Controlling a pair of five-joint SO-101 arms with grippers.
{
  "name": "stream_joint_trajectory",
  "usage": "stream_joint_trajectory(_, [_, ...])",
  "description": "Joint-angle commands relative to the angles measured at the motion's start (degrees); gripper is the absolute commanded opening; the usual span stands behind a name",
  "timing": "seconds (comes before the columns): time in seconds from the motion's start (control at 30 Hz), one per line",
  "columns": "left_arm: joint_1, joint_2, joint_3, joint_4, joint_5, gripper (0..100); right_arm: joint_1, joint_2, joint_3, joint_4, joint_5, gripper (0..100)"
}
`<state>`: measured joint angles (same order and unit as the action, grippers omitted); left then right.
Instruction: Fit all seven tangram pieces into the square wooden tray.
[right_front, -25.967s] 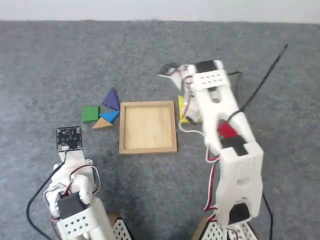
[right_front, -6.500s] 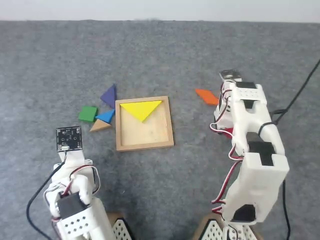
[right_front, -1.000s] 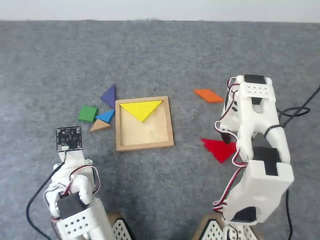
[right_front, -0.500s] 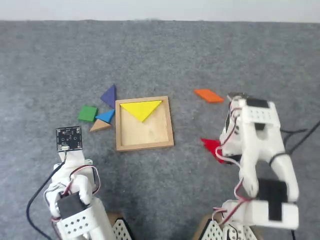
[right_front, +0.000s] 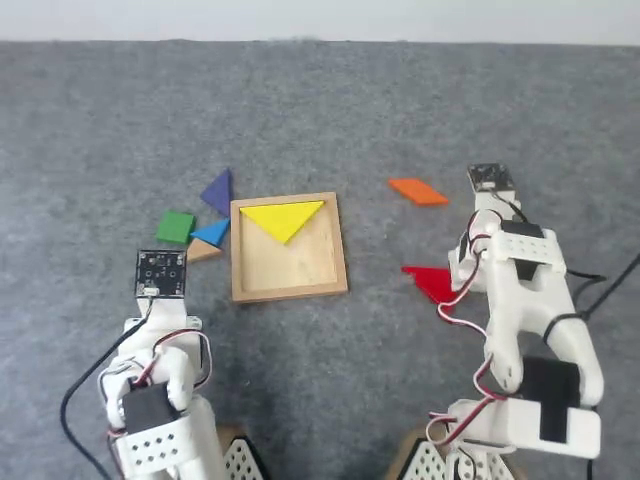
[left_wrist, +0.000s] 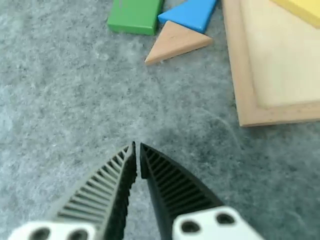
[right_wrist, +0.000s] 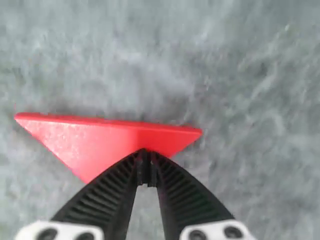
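The square wooden tray (right_front: 240, 290) holds a yellow triangle (right_front: 283, 217) along its far side. Left of the tray lie a green square (right_front: 178, 226), a blue triangle (right_front: 213, 232), a purple triangle (right_front: 221, 192) and a tan triangle (left_wrist: 175, 42). An orange parallelogram (right_front: 418, 190) lies to the tray's far right. A red triangle (right_front: 428, 280) lies right of the tray, partly under the right arm (right_front: 520, 260). My right gripper (right_wrist: 145, 167) is shut, its tips over the red triangle (right_wrist: 100, 140). My left gripper (left_wrist: 137, 148) is shut above bare carpet, short of the tan triangle.
Grey carpet covers the table. The left arm's wrist module (right_front: 162, 272) sits just left of the tray's near corner (left_wrist: 250, 117). Open carpet lies between the tray and the red triangle and along the far side.
The left arm has moved right and forward, toward the tray's near left corner. The right arm has shifted its pose over the red triangle, which now shows a little farther back.
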<state>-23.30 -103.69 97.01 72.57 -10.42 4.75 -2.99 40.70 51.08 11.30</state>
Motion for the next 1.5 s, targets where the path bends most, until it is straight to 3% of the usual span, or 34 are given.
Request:
stream_joint_trajectory(0.0, [0.44, -1.05, -0.66, 0.18, -0.26, 2, -0.13, 1.98, -3.69, -3.38, 0.53, 0.7])
stream_joint_trajectory(0.4, [0.44, -1.05, -1.27, -2.29, -0.26, 2, -9.80, 0.92, -14.15, -2.59, 0.79, 0.7])
stream_joint_trajectory(0.53, [0.70, -1.05, -2.59, -10.73, -0.26, 2, -8.57, -4.35, -17.76, 6.73, 0.53, 0.9])
stream_joint_trajectory(0.77, [0.70, -1.05, -4.44, -38.33, -3.52, 2, -5.93, -22.73, -14.24, 21.93, 0.26, 0.9])
stream_joint_trajectory(0.87, [1.41, -1.05, -6.90, -41.32, -4.13, 2, -7.16, -33.89, -3.60, 16.84, -2.64, 0.8])
stream_joint_trajectory(1.03, [1.93, 0.44, -15.52, -31.74, -4.13, 6, -10.86, -46.11, 18.29, -3.56, -3.87, 0.9])
stream_joint_trajectory(1.13, [3.87, 9.05, -22.46, -28.04, -4.13, 15, -10.77, -46.73, 22.42, -7.52, -4.04, 0.9])
stream_joint_trajectory(1.2, [4.92, 19.34, -28.26, -27.78, -3.34, 16, -11.12, -46.73, 24.35, -7.78, -4.04, 0.9])
stream_joint_trajectory(1.47, [11.34, 73.58, -57.54, -20.66, -2.73, 16, -10.68, -46.81, 27.43, -12.26, -3.96, 0.9])
